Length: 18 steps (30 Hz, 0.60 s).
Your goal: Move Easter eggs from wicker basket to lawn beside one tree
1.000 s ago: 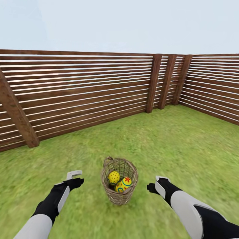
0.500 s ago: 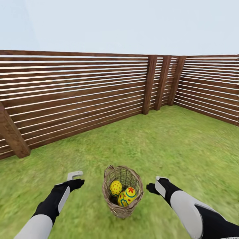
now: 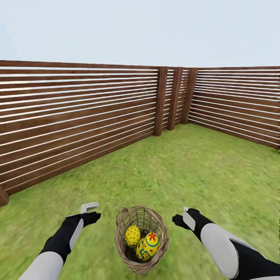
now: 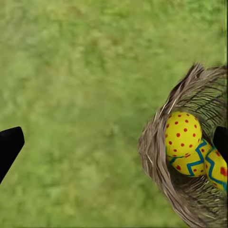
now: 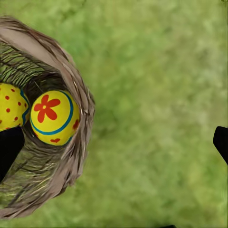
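Observation:
The wicker basket (image 3: 142,239) stands on the lawn (image 3: 186,171) just ahead of me, between my two arms. Three yellow Easter eggs lie inside it: a red-dotted egg (image 3: 132,235), a flower-marked egg (image 3: 152,240), and a zigzag egg (image 3: 140,249) half hidden beneath them. My left gripper (image 3: 91,212) hovers open over the grass left of the basket, and my right gripper (image 3: 181,218) hovers open on its right. The left wrist view has the dotted egg (image 4: 183,133) above the zigzag egg (image 4: 190,164). The right wrist view has the flower egg (image 5: 52,118) against the basket rim (image 5: 78,90). The tree is out of view.
A brown slatted fence (image 3: 77,112) runs along the left and back, meeting a second stretch (image 3: 237,105) at a corner with thick posts (image 3: 160,101). Open grass spreads ahead and to the right of the basket.
The camera has moved: the fence corner slid left and the basket now sits lower and nearer in the picture. Both arms hold the same pose, grippers open.

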Motion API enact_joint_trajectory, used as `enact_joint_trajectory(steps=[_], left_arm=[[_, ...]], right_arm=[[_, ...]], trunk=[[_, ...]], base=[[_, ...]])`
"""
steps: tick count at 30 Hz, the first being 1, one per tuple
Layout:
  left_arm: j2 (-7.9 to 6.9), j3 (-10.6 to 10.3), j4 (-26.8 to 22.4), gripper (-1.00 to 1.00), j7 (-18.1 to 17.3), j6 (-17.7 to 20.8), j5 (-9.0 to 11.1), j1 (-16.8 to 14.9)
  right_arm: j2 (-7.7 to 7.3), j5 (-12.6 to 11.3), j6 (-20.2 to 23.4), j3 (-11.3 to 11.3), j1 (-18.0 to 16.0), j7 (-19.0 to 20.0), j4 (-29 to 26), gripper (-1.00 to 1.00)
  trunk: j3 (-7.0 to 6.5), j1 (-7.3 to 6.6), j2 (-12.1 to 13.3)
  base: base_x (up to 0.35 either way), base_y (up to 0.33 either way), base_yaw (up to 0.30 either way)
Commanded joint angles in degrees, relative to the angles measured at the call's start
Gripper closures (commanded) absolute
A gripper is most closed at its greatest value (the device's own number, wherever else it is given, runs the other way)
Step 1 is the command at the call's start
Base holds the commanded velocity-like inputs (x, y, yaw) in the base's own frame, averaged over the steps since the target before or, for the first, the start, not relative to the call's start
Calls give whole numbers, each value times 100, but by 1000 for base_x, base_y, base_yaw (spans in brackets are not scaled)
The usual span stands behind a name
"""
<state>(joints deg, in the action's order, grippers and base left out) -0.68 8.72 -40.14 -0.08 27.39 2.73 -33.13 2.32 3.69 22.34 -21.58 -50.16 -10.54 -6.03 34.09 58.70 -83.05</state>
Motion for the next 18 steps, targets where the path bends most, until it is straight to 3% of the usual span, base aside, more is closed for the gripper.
enact_joint_trajectory(steps=[1,9,18], left_arm=[[15,7,-7,-100,-1,44,26,-1],[41,-17,621,-100,0,52,7,8],[50,-26,700,-100,-10,154,8,8]], right_arm=[[8,37,34,-46,-3,-18,-12,-100],[6,27,20,-99,9,-297,5,-100],[0,27,22,-161,57,-372,43,-100]], trunk=[[0,3,-3],[-40,3,-3],[-86,3,-3]], base=[[273,230,-267],[273,230,-267],[273,230,-267]])
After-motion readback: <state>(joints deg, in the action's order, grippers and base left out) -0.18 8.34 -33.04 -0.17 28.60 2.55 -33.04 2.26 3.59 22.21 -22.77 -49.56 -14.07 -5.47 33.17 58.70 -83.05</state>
